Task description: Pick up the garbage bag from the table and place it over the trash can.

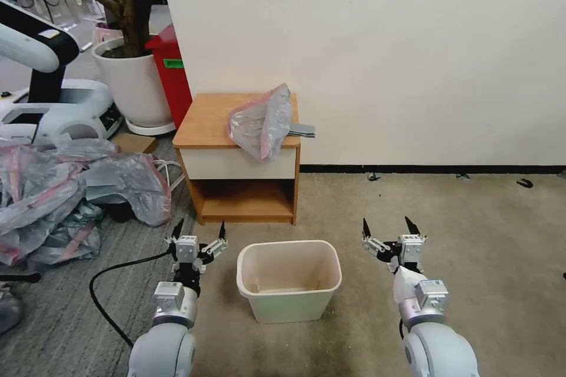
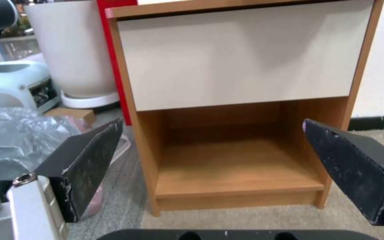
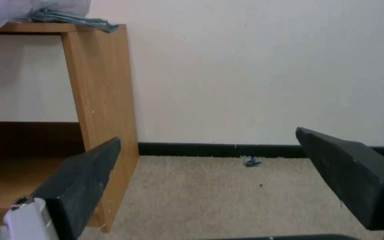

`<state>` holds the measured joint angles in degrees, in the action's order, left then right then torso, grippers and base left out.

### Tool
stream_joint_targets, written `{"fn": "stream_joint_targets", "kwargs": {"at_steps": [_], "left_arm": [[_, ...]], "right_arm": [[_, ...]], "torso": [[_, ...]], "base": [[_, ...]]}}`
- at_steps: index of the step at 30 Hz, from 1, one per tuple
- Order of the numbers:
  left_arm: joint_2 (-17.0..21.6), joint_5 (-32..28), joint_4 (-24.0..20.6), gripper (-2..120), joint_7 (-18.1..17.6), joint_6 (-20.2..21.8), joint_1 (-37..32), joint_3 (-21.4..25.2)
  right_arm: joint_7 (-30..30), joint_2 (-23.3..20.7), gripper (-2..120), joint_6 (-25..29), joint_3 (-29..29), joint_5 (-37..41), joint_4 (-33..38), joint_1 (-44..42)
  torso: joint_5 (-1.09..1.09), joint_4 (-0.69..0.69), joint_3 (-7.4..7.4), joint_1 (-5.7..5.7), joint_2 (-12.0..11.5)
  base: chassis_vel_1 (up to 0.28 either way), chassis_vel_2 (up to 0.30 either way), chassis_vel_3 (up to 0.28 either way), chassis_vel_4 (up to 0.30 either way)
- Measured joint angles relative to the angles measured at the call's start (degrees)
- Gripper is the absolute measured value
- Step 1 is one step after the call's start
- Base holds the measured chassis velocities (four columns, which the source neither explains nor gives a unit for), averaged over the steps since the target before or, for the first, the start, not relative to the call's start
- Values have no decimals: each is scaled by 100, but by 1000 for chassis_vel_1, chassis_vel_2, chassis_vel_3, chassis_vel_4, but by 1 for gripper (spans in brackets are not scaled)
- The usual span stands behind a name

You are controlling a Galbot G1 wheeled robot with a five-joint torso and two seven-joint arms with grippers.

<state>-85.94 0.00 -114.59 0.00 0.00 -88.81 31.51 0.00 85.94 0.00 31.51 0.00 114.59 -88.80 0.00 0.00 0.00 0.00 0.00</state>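
Head view: you have the table against the wall straight ahead, with the trash can on the carpet just in front of it and between your two arms.
Garbage bag: the garbage bag lies crumpled on the right half of the tabletop, and its lower edge droops over the front, onto the cream drawer front. It touches neither gripper.
Trash can: upright, mouth open, no liner over its rim; you can see its bare inner floor.
Left gripper: the left gripper hovers low, just left of the trash can and short of the table's open lower shelf. Its jaws are spread wide and hold nothing. In the left wrist view the same left gripper faces the drawer front and the shelf.
Right gripper: the right gripper hovers at a matching height on the right side of the trash can, jaws wide, nothing held. In the right wrist view it points past the table's right side panel toward the wall.
Surroundings: a heap of grey-pink bags lies on the floor to your left, close to the table's left side. Behind it stand a white plant pot and a red bin.
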Motion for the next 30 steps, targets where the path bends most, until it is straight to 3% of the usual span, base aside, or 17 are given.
{"fn": "stream_joint_targets", "kwargs": {"at_steps": [30], "left_arm": [[0, 0, 0, 100, 0, 0, 0, 0]], "right_arm": [[0, 0, 100, 0, 0, 0, 0, 0]], "torso": [[0, 0, 0, 0, 0]], "base": [[0, 0, 0, 0]]}}
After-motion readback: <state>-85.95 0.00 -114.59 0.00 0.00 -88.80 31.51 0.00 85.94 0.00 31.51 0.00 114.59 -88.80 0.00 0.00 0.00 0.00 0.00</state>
